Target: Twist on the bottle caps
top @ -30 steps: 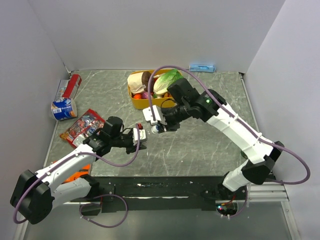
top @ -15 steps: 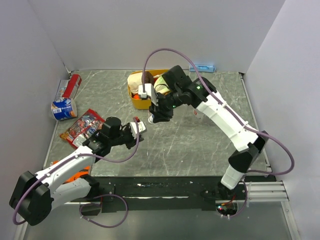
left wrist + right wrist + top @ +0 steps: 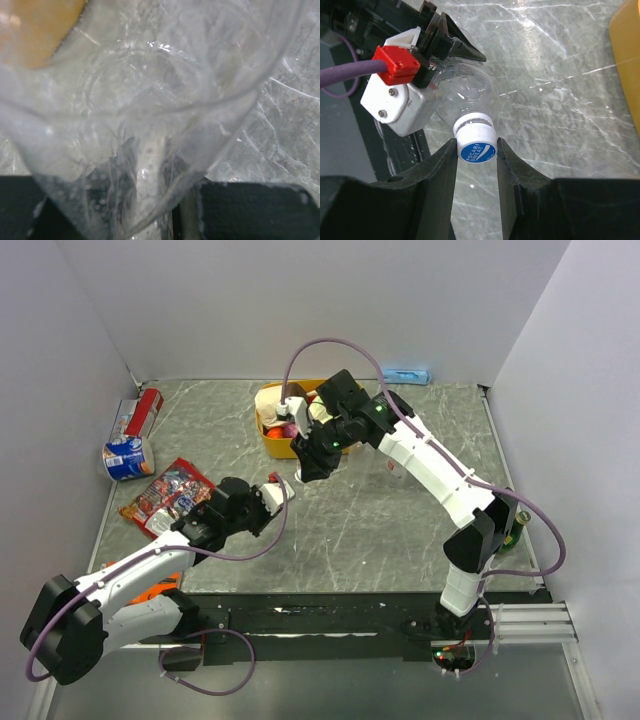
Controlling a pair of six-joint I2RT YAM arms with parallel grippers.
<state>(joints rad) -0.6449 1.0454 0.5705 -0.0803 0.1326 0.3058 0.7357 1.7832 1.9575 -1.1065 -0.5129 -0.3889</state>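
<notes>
Bottle (image 3: 469, 92), clear crinkly plastic, pinched by L gripper (image 3: 272, 492); R gripper (image 3: 476, 149) jaws clamp round blue cap (image 3: 478, 152).

Low left arm (image 3: 140, 565), left claw (image 3: 277, 492) tight on bottle (image 3: 470, 95); high-arched right arm (image 3: 440, 475), right claw (image 3: 476, 149) tight on cap (image 3: 478, 151).

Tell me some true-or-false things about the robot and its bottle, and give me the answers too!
The blue cap sits on the clear bottle's neck. True.
The left end effector holds the clear bottle. True.
The cap is red. False: it is blue, with white lettering.
The yellow tub is empty. False: it holds colourful things.
The right end effector is far from the cap. False: its fingers sit on either side of it.
</notes>
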